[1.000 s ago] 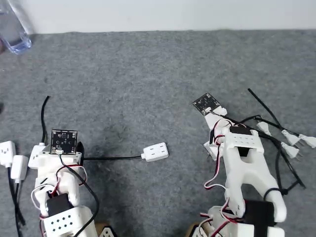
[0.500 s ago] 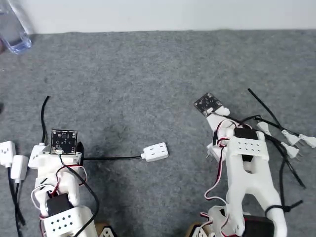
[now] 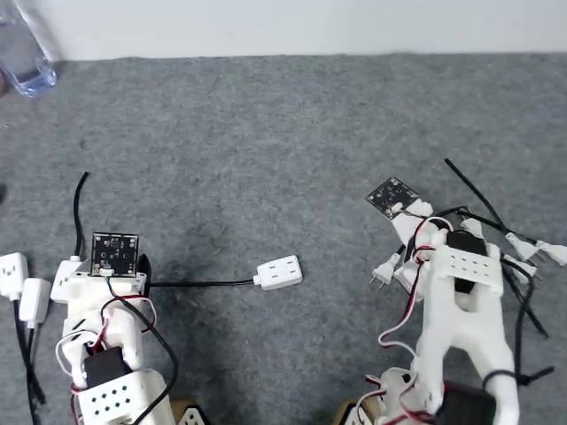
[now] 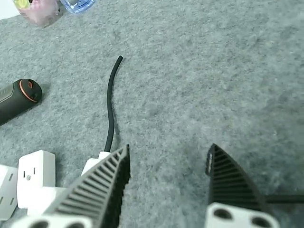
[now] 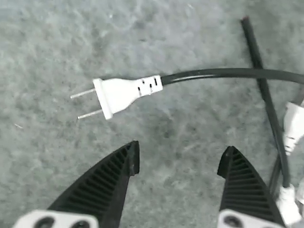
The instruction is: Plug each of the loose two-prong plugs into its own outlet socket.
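Grey felt tabletop (image 3: 266,133) lay under both my arms | my right gripper (image 5: 183,152) hung wide open, empty, near a white two-prong plug (image 5: 123,95) lying flat | my left gripper (image 4: 168,148) gaped wide beside white outlet sockets (image 4: 35,175)

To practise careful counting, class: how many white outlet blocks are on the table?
4. The centre outlet lies mid-table; the edge outlet and the neighbour outlet sit far left; the fourth outlet is beside the left arm. Others may be hidden.

White plug (image 5: 124,94) on black cord (image 5: 213,72), speckled grey mat (image 3: 266,133), white outlet socket (image 3: 279,273).
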You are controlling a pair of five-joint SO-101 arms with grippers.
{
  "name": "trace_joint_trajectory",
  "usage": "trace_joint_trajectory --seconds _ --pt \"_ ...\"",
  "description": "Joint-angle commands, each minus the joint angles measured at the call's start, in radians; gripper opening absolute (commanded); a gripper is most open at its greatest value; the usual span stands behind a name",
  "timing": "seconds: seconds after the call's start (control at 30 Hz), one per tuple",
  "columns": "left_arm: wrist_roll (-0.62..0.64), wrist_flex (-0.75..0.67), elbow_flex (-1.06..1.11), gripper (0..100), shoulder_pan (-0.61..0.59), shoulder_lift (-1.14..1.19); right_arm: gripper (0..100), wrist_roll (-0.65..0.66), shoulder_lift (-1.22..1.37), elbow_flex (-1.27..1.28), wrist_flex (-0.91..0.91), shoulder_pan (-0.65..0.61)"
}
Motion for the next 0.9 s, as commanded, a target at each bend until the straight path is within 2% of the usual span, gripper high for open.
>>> trace_joint_trajectory --seconds 0.0,0.27,0.87 --pt "-0.011 0.005 -0.005 25 0.005 -0.011 27.3 0.011 0.097 -0.054 -0.076 0.01" --pt "-0.011 0.005 -0.005 25 0.005 -0.011 27.3 -0.02 0.246 -0.126 -0.111 -0.018" --pt "-0.011 0.003 -0.005 25 0.006 -0.011 27.3 -0.149 0.246 -0.126 -0.065 -0.262"
